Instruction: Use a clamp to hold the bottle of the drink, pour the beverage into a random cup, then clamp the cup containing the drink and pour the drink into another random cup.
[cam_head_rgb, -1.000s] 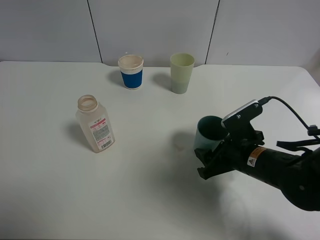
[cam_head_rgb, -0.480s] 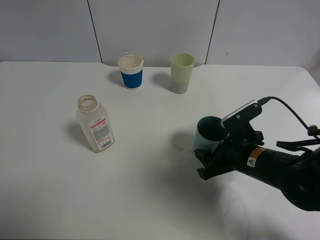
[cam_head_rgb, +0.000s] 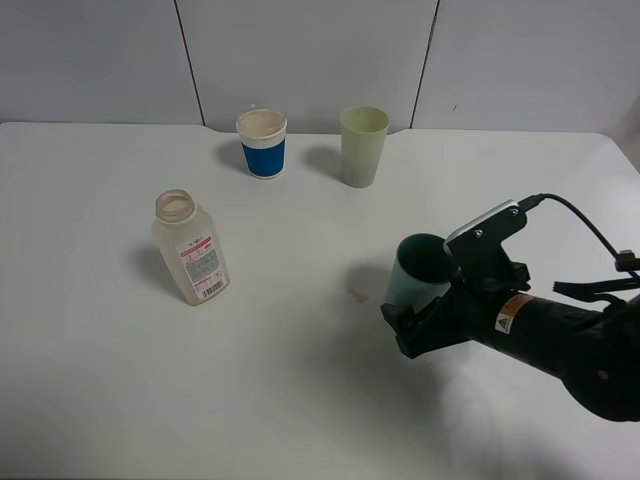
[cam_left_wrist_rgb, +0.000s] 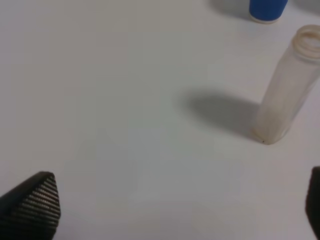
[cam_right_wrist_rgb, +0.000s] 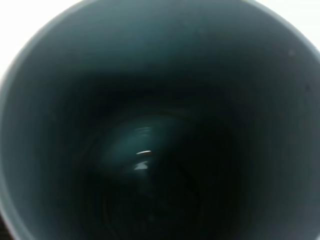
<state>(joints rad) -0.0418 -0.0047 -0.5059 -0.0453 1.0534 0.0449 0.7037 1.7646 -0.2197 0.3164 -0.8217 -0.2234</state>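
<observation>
My right gripper (cam_head_rgb: 408, 322) is shut on a dark teal cup (cam_head_rgb: 417, 268) at the right of the white table and holds it tilted a little to the left. The right wrist view looks straight into this cup (cam_right_wrist_rgb: 160, 120); a little liquid glints at its bottom. An open, capless clear bottle (cam_head_rgb: 191, 248) with a red-and-white label stands at the left; it also shows in the left wrist view (cam_left_wrist_rgb: 287, 90). My left gripper (cam_left_wrist_rgb: 172, 210) is open and empty, well short of the bottle. It is out of the high view.
A white paper cup with a blue sleeve (cam_head_rgb: 262, 144) and a pale green cup (cam_head_rgb: 363, 146) stand side by side at the back of the table (cam_head_rgb: 300, 400). A small spot (cam_head_rgb: 357, 294) lies on the table left of the teal cup.
My right gripper has shifted slightly left with the teal cup, which now leans a bit more to the left. The bottle and the other cups have not moved.
</observation>
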